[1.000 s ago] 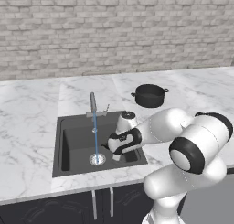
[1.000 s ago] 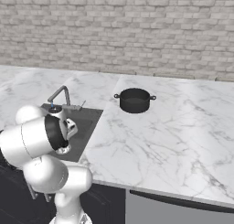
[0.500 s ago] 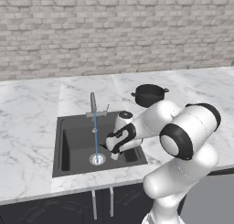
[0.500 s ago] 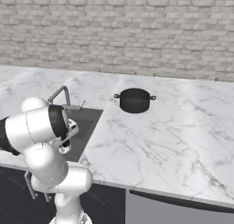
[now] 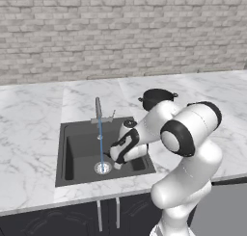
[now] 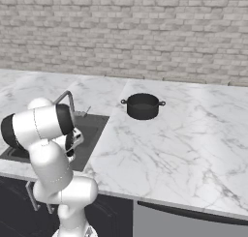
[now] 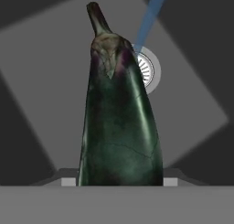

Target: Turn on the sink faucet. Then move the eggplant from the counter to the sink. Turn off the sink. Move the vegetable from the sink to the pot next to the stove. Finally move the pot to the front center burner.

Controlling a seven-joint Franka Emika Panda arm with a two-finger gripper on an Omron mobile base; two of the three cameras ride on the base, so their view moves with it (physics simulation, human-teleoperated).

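My gripper (image 7: 119, 182) is shut on the eggplant (image 7: 119, 122), a dark glossy vegetable whose stem points away from the hand. In the left base view the gripper (image 5: 117, 163) hangs low inside the dark sink (image 5: 79, 146), just right of the round drain (image 5: 102, 168). The hand view shows the drain (image 7: 148, 71) behind the eggplant's top. The sink faucet (image 5: 98, 108) stands at the basin's back edge, and a thin blue stream of water (image 5: 101, 143) falls from it onto the drain. The stove is out of view.
A black two-handled pot (image 5: 157, 98) stands on the white marble counter (image 5: 34, 134) behind and to the right of the sink. In the right base view, that black pot (image 6: 142, 106) has broad open counter (image 6: 179, 149) in front of it. A brick wall closes the back.
The hand has moved down and a little left with the eggplant, deeper into the sink toward the drain. The elbow has swung forward. Water keeps running.
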